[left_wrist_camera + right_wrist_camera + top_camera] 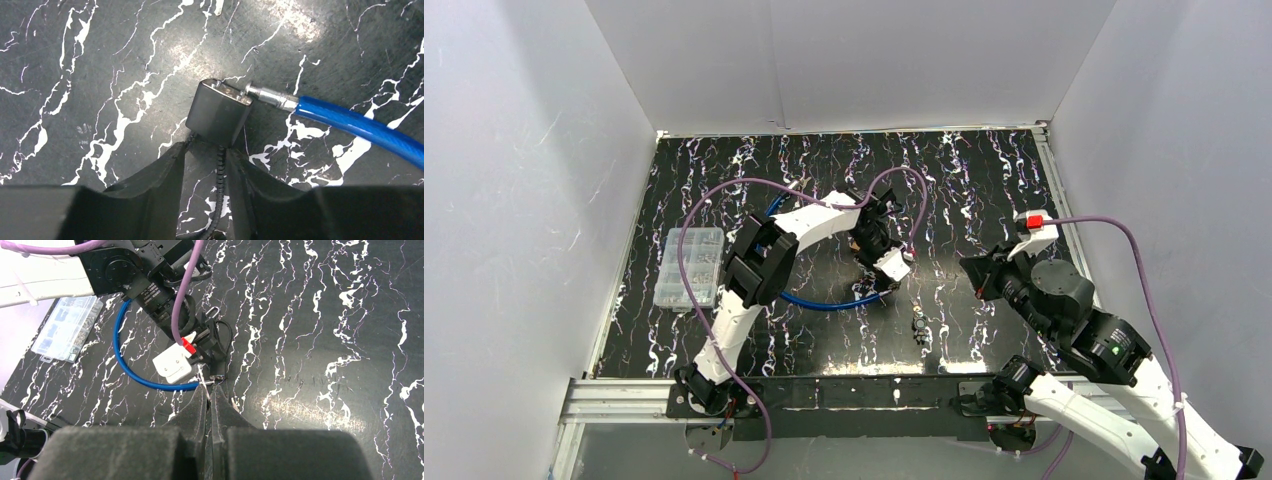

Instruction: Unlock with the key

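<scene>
The lock (217,117) is a small black block with a metal top, lying on the marbled table. A blue cable (350,125) ends beside it in a silver ferrule. My left gripper (207,147) points down at the lock, its fingertips pressed against the lock's near corners, and a black beaded cord runs back between them. A small dark piece that I take for the key (919,327) lies on the table nearer the front, apart from both grippers. My right gripper (208,390) hovers shut to the right of the lock. At its tips is a thin bright line, either something held or a table vein.
The blue cable (824,302) loops left under the left arm (764,255). A clear compartment box (689,265) with small parts sits at the table's left edge. White walls close in the back and both sides. A metal rail (624,400) runs along the near edge.
</scene>
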Robot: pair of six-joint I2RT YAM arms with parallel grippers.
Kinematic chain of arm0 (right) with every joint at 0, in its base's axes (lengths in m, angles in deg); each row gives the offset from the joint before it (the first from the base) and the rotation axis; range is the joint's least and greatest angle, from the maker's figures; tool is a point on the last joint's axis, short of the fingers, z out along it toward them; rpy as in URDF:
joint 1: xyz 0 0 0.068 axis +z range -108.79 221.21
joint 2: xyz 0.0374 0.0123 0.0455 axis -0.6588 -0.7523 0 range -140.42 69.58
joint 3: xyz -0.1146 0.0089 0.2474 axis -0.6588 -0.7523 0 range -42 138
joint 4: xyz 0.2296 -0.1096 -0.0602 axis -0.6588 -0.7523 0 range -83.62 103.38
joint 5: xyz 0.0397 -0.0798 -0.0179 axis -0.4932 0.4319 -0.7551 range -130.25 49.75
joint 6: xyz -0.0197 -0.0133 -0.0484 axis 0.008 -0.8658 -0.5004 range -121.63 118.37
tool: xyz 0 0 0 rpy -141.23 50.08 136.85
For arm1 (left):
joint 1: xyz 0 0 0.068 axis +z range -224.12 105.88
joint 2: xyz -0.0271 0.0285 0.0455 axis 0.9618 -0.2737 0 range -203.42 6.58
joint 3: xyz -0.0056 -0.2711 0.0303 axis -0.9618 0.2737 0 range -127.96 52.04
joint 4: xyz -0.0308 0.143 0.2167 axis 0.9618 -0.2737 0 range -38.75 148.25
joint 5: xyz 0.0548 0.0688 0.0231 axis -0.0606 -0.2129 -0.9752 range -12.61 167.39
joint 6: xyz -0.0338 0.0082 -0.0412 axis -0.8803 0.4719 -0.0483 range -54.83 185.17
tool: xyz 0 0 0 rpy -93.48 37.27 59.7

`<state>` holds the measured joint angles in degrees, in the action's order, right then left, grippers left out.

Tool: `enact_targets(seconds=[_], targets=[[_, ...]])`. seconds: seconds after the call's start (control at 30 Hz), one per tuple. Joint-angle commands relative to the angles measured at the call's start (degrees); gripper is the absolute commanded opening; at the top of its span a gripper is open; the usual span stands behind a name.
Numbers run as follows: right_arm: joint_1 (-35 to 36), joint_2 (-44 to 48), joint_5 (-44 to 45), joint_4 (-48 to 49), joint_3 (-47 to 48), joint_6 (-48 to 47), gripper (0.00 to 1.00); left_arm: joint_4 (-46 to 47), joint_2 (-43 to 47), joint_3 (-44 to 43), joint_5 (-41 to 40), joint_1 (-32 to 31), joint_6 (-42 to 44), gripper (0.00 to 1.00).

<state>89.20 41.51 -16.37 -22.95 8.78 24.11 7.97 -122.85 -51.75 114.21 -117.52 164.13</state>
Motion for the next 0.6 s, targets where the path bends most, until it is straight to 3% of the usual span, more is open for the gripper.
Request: enact_targets(seconds=[0.0,0.33,0.57], targets=[[-0.35,0.95,1.21,0.95,1.23,0.8,0.01,-4.83,-0.8,-1.32,-0.78,-0.49,-1.38,0.29],[-0.35,1.22,0.95,0.79,1.53,1.26,0.01,2.24,4.17,3.08,-2.43,-1.03,-11.72,0.02],[-0.39,1.84,0.65,0.55,2.22,1.84,0.01,3.64,7.04,6.86,-4.79,-1.08,-17.18,0.0]])
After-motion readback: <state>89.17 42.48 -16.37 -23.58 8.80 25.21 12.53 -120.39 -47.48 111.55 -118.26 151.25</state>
